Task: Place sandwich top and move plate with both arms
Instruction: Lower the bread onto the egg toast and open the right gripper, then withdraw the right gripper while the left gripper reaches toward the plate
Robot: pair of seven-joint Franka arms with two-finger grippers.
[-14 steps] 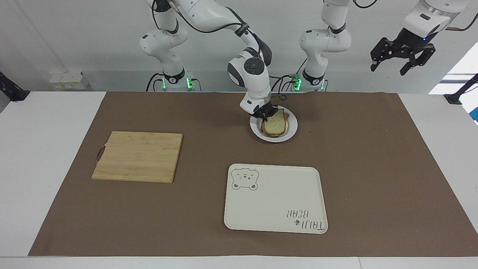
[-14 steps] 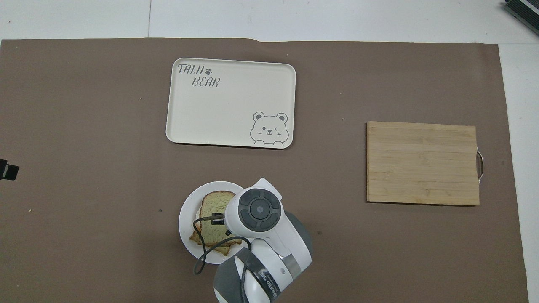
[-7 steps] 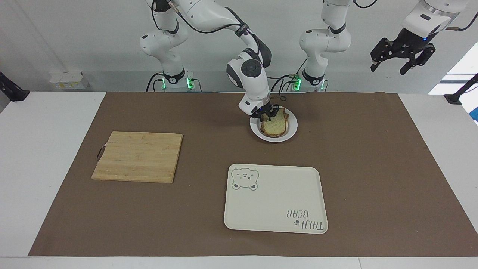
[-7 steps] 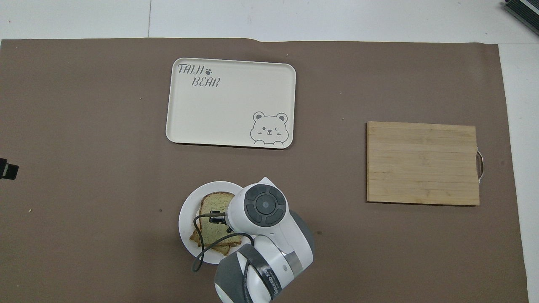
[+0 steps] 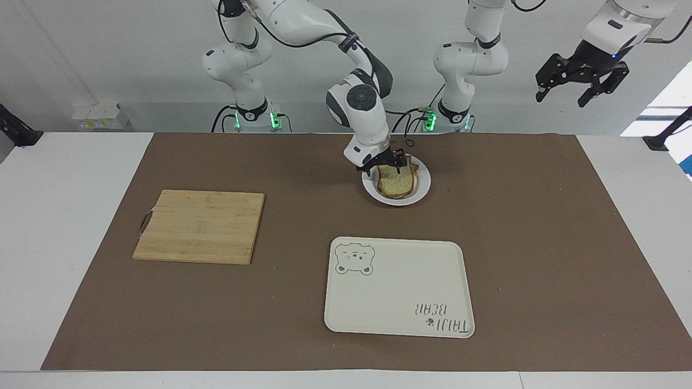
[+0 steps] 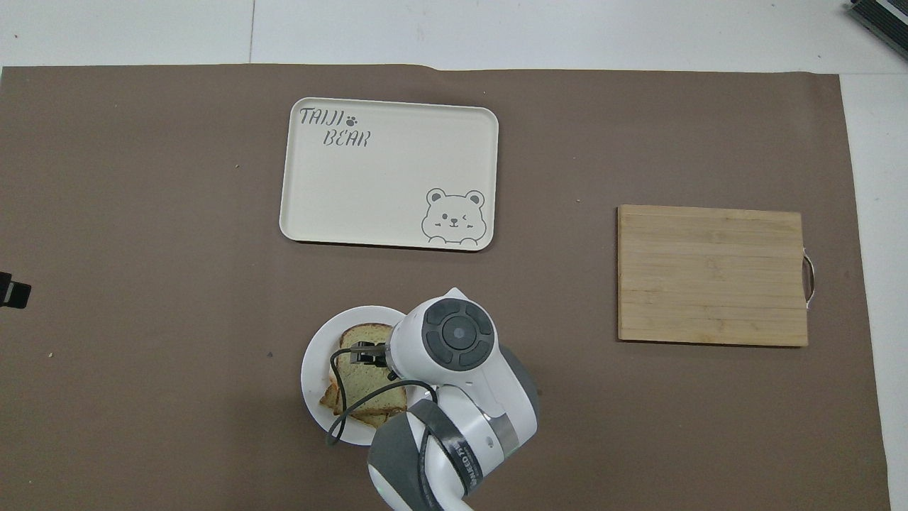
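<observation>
In the facing view we are counting 2 arms, 1 plate, 1 tray, 1 cutting board and 2 bread slices stacked. The sandwich top (image 5: 397,181) is showing a pale yellowish-green crumb ringed by brown crust, with its rounded end pointing away from the robots; it is lying flat on a lower slice (image 5: 414,167) whose crust is peeking out at the edge nearer the robots. Both are sitting on the plate (image 5: 423,190), a small round white one, close to the robots' edge of the brown mat. The right gripper (image 5: 383,163) is hanging just over the plate's rim and the slice's edge, its fingers spread apart and gripping nothing. The left gripper (image 5: 583,81) is waiting high in the air past the left arm's end of the mat, its fingers also standing apart and empty. The tray (image 5: 346,313) with the bear drawing is lying farther from the robots than the plate, and the cutting board (image 5: 200,226) is lying toward the right arm's end.

In the overhead view we are again seeing 1 plate (image 6: 318,348), 1 tray (image 6: 390,177) and 1 cutting board (image 6: 711,274). The sandwich top (image 6: 365,380) is lying skewed over the lower slice, and the right gripper (image 6: 367,351) is covering part of it.
</observation>
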